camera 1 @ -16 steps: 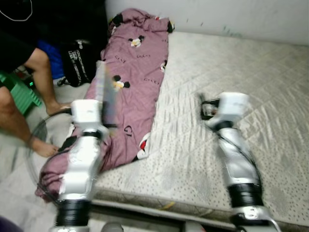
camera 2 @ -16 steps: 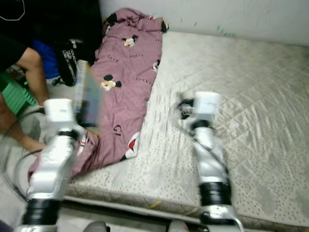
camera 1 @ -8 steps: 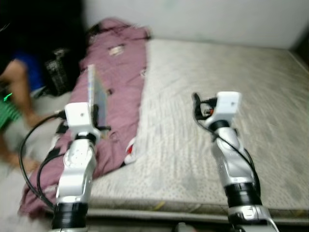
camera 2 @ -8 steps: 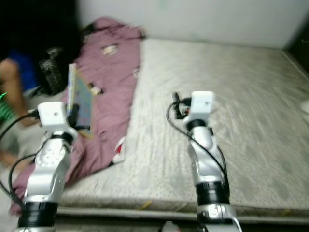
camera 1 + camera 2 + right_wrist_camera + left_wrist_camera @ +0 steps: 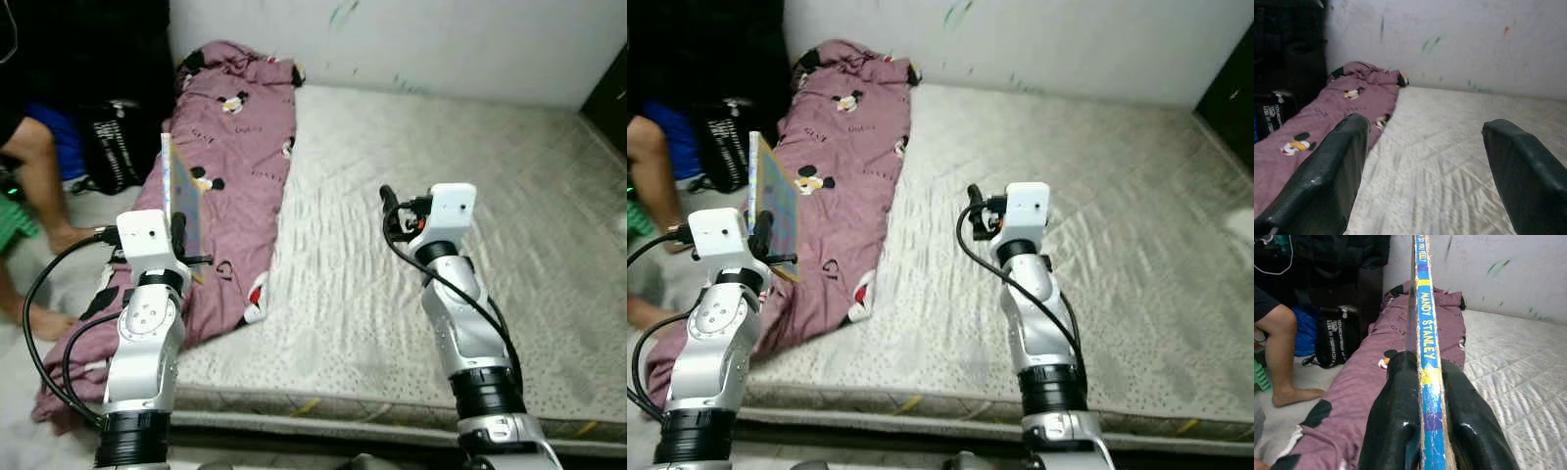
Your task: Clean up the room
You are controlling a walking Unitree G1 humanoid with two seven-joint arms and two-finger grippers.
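Bare grey mattress (image 5: 470, 225) is filling the middle of the scene, running up to a marked white wall (image 5: 441, 39) at 12 o'clock. A mauve cartoon-print blanket (image 5: 230, 166) is lying along the mattress edge from 11 o'clock down to 8 o'clock, spilling onto the floor. Compared with a second ago, the camera is pointing further right and the blur is gone, so more mattress is showing and the person's leg (image 5: 44, 171) is sitting nearer the 9 o'clock edge, beside a black bag (image 5: 113, 142).

The left gripper (image 5: 1422, 396) is clamping a thin book (image 5: 184, 201) by its lower edge, both fingers (image 5: 1393, 406) pressing its covers, the book standing upright over the blanket at 9 o'clock; its spine (image 5: 1427, 333) is reading "Mandy Stanley". The right gripper (image 5: 1422, 166) is hanging wide apart over the mattress centre, holding nothing.
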